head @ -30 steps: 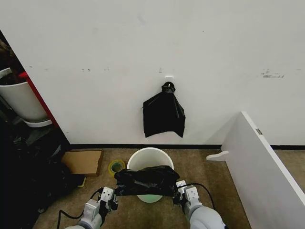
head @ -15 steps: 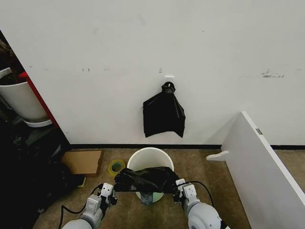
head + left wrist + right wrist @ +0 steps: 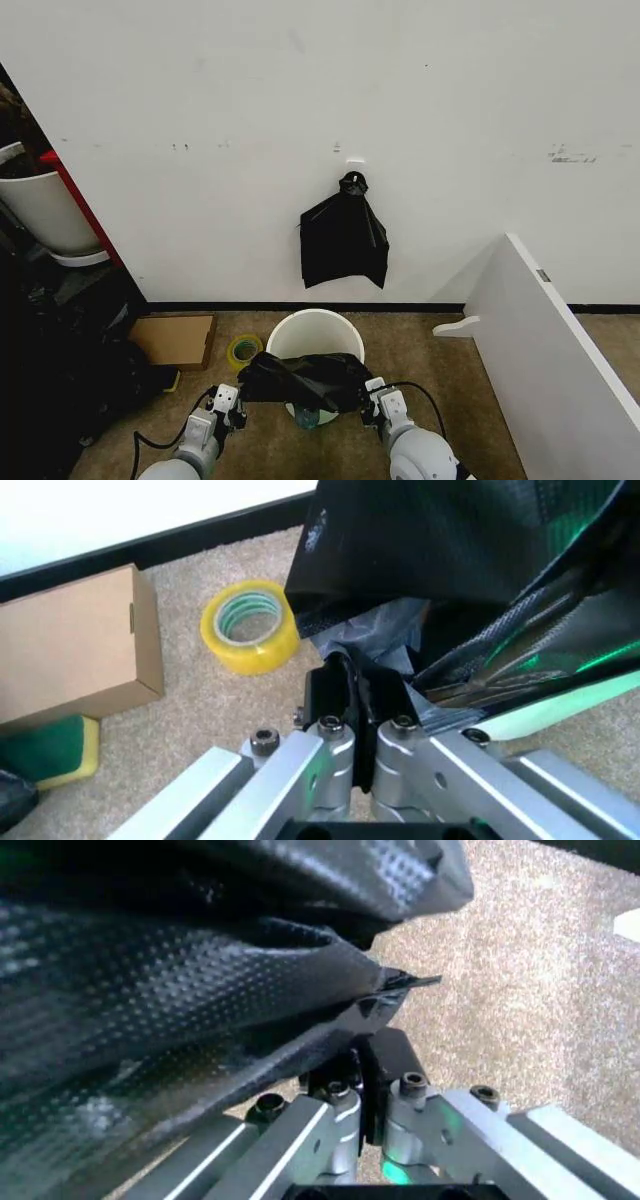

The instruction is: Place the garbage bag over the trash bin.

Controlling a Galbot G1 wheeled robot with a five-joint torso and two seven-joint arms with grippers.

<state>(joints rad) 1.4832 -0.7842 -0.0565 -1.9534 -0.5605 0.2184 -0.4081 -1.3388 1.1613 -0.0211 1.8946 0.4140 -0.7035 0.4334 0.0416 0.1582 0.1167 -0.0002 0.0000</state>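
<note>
The black garbage bag is stretched between my two grippers over the near half of the round white trash bin, and a fold of it sags outside the bin's near side. My left gripper is shut on the bag's left edge. In the left wrist view the left gripper has crinkled plastic pinched between its fingers, with the bin's pale green wall beside it. My right gripper is shut on the bag's right edge. The right wrist view shows the right gripper clamped on the glossy bag.
A flat black bunch hangs from a wall hook above the bin. A yellow tape roll and a cardboard box lie left of the bin. A white plant pot and dark clutter stand far left. A white panel is on the right.
Both grippers have drawn a little closer together and nearer the bin. The bag between them has bunched up, and a fold now droops in front of the bin.
</note>
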